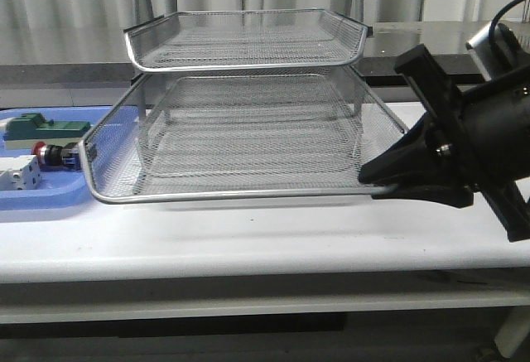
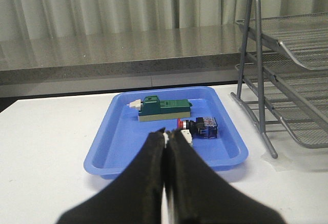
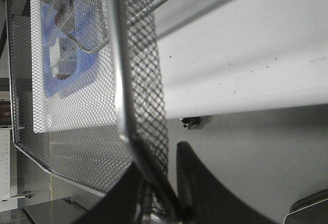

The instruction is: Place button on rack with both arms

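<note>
The button, with a red cap, black body and blue rear block, lies on its side in the blue tray; it also shows in the left wrist view. The silver wire-mesh rack stands mid-table. My right gripper is shut on the rim at the front right corner of its lowest tier; the right wrist view shows the rim wire running between the jaws of the gripper. My left gripper is shut and empty, held level high above the table, well back from the tray, and is out of the front view.
A green block and a white block lie in the blue tray beside the button. The rack's frame legs stand right of the tray. A grey counter runs behind the table.
</note>
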You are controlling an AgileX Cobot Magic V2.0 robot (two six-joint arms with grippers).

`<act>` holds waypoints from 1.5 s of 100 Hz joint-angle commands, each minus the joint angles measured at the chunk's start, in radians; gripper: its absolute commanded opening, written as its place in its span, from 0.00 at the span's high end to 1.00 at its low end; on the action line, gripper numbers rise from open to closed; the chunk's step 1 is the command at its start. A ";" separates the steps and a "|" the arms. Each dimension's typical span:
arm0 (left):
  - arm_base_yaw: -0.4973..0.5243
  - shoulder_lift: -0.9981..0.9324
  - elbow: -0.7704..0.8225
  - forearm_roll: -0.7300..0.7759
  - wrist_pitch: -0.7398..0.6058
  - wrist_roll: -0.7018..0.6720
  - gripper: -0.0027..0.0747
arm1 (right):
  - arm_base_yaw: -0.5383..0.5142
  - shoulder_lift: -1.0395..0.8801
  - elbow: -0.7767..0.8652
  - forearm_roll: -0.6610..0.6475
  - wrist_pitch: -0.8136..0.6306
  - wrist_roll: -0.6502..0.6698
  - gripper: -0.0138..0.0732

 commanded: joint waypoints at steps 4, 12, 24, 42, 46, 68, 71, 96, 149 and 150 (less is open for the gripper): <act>-0.001 -0.035 0.049 0.000 -0.082 -0.012 0.99 | 0.002 -0.038 0.014 -0.067 -0.018 -0.039 0.82; -0.001 -0.035 0.049 0.000 -0.082 -0.012 0.99 | 0.002 -0.039 0.014 -0.065 -0.021 -0.039 0.76; -0.001 -0.035 0.049 0.000 -0.082 -0.012 0.99 | 0.002 -0.040 0.014 -0.063 -0.021 -0.042 0.55; -0.001 -0.035 0.049 0.000 -0.082 -0.012 0.99 | 0.002 -0.071 0.014 -0.063 -0.012 -0.088 0.25; -0.001 -0.035 0.049 0.000 -0.082 -0.012 0.99 | 0.002 -0.088 0.014 -0.063 -0.012 -0.094 0.23; -0.001 -0.035 0.049 0.000 -0.082 -0.012 0.99 | 0.001 -0.187 0.014 -0.120 -0.021 -0.100 0.23; -0.001 -0.035 0.049 0.000 -0.082 -0.012 0.99 | 0.001 -0.205 0.014 -0.128 -0.023 -0.096 0.23; -0.001 -0.035 0.049 0.000 -0.082 -0.012 0.99 | 0.001 -0.333 0.014 -0.327 -0.080 0.060 0.23; -0.001 -0.035 0.049 0.000 -0.082 -0.012 0.99 | 0.001 -0.601 -0.173 -1.241 0.030 0.808 0.23; -0.001 -0.035 0.049 0.000 -0.082 -0.012 0.99 | 0.001 -0.604 -0.178 -1.254 0.041 0.818 0.23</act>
